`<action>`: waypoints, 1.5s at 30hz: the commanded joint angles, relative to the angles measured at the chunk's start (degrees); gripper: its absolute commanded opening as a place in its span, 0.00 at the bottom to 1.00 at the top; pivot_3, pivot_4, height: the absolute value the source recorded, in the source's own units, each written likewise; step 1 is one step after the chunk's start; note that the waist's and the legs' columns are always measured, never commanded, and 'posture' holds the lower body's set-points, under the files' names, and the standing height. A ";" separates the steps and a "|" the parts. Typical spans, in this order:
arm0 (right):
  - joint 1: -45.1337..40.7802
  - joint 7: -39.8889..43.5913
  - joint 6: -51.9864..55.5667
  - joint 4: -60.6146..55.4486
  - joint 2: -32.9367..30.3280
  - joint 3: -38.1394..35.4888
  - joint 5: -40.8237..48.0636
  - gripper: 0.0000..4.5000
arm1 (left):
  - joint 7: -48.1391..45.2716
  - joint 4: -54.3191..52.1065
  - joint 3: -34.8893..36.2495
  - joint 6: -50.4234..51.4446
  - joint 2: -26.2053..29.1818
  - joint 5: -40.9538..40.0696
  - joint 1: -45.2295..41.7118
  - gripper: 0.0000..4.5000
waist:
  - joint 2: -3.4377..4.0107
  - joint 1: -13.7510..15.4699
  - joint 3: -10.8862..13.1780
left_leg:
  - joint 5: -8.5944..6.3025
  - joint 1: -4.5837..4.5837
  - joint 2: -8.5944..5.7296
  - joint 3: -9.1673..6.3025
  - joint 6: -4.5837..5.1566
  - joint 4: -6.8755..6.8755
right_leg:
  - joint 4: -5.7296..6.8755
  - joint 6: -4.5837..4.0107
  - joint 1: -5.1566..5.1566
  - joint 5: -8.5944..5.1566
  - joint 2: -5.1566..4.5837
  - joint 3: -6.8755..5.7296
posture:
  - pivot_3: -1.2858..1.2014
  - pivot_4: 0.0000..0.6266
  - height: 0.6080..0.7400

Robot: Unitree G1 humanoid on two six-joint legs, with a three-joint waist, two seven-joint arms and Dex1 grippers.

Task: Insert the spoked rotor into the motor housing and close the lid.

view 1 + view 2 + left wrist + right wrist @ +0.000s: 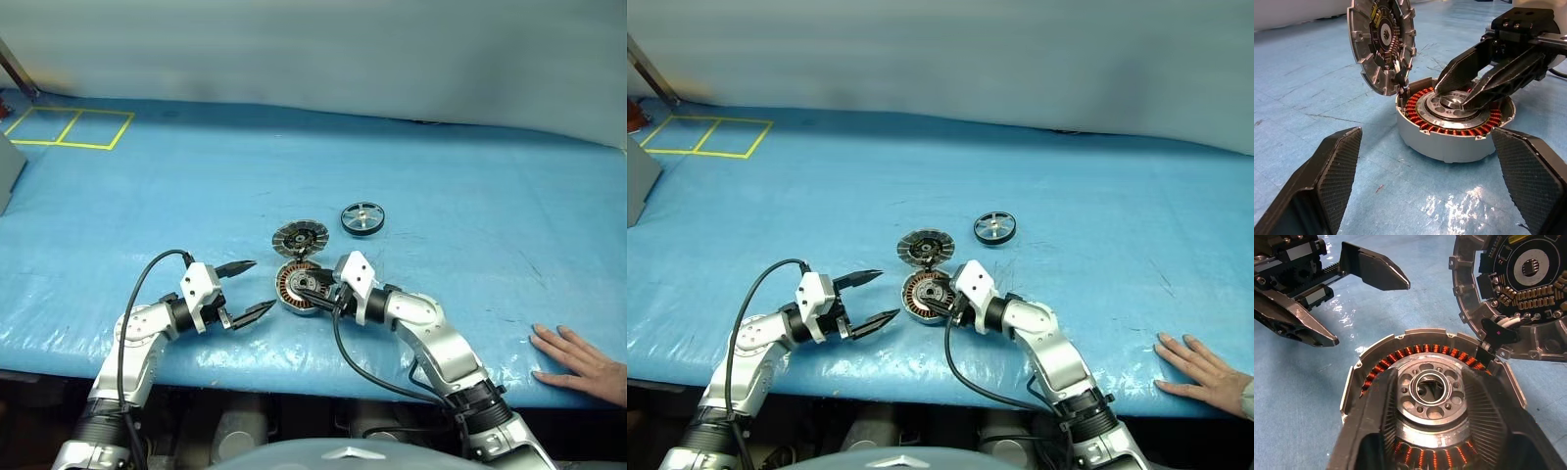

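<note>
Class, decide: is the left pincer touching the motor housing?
Apart. The left wrist view shows bare blue table between the open left pincer and the housing; the head view shows the same gap.

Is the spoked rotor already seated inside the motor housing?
No. The spoked rotor lies apart on the blue table cover, while the motor housing shows bare copper windings around its hub.

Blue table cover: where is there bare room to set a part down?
Bare: blue cover between yellow tape squares and lid; also between spoked rotor and the person's hand. Crowded: motor housing, between left gripper and right gripper.
</note>
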 commanded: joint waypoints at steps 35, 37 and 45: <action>-3.44 -0.01 0.13 -1.34 0.00 1.55 -1.61 0.00 | 0.06 0.52 0.11 -1.63 -0.03 0.51 -0.01 1.00 | 0.01 -0.03 0.01 | 0.01 0.00 0.00 0.00 -0.02 -0.04 | -0.01 -0.02 -0.01 -0.01 0.01 -0.02 | 0.52 0.24 1.00; -3.58 -0.05 0.08 -0.84 0.04 2.01 -2.09 0.00 | 0.22 0.39 0.04 -1.58 -0.01 0.54 0.05 1.00 | 0.00 -0.02 0.01 | 0.01 0.00 0.00 0.00 -0.02 -0.04 | -0.01 -0.02 0.00 -0.01 0.01 -0.02 | 0.52 0.24 1.00; -3.83 -0.94 -0.01 0.23 -0.41 2.17 -4.28 0.00 | 0.63 -0.92 -0.06 -1.21 0.15 0.54 1.05 1.00 | 0.01 -0.03 0.01 | 0.01 0.00 0.00 0.00 -0.03 -0.04 | -0.01 -0.02 -0.01 -0.01 0.00 -0.02 | 0.52 0.24 1.00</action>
